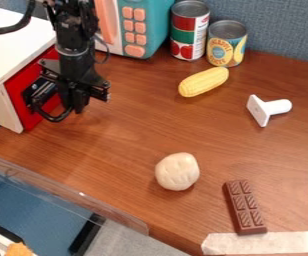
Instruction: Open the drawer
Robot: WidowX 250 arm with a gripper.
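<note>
One sideways pull could drag the white cabinet (pixel 13 45) askew or slip off the red drawer (pixel 16 97) at ten o'clock, since the gripper (pixel 78 102) is right by it, and whether apart, together or clamped on it, we cannot tell.
</note>
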